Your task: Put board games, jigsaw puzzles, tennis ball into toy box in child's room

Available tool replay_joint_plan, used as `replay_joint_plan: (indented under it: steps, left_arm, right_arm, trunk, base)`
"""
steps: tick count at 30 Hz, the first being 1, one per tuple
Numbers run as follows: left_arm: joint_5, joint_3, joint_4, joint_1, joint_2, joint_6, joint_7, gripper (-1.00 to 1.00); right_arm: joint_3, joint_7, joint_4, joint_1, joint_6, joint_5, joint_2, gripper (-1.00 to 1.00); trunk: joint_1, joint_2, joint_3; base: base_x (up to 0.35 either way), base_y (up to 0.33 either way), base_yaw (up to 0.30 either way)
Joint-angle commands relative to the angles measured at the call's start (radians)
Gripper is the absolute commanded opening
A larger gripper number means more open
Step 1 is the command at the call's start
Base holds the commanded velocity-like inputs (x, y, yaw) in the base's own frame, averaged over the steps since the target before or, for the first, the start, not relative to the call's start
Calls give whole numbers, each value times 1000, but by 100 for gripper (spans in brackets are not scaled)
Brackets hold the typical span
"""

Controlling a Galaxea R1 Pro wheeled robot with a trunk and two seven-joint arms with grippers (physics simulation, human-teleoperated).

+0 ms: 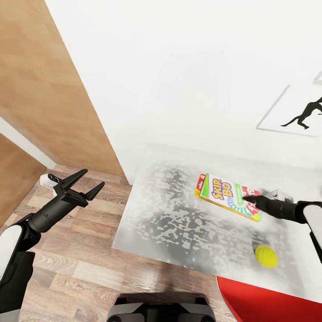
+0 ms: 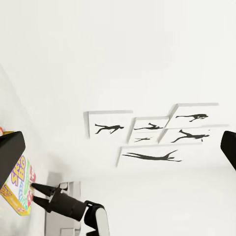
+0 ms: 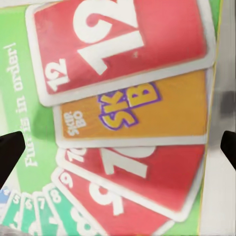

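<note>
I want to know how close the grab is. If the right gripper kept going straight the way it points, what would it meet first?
Most likely the Skip-Bo box: the right gripper points straight at its lid, open fingers either side. The exact gap is unclear.

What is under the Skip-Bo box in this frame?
The Skip-Bo box lies flat on the mottled grey-white table. The right gripper is over its right end, covering that part; nothing else shows beneath the box.
</note>
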Motion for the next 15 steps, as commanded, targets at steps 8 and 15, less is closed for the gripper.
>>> replay_joint_plan:
  steps: [8,15]
  left_arm:
    - [-8,1,0,-1,0,3,-8,100]
    - [-8,1,0,-1,0,3,-8,100]
  right_arm:
    - [24,-10,-1,2,3,-10,2,100]
    - [31,-9,-1,3,3,-10,3,100]
  trunk:
    - [1,-2,-1]
    - [1,-2,-1]
  base:
    - [0,0,0]
    - [0,16,0]
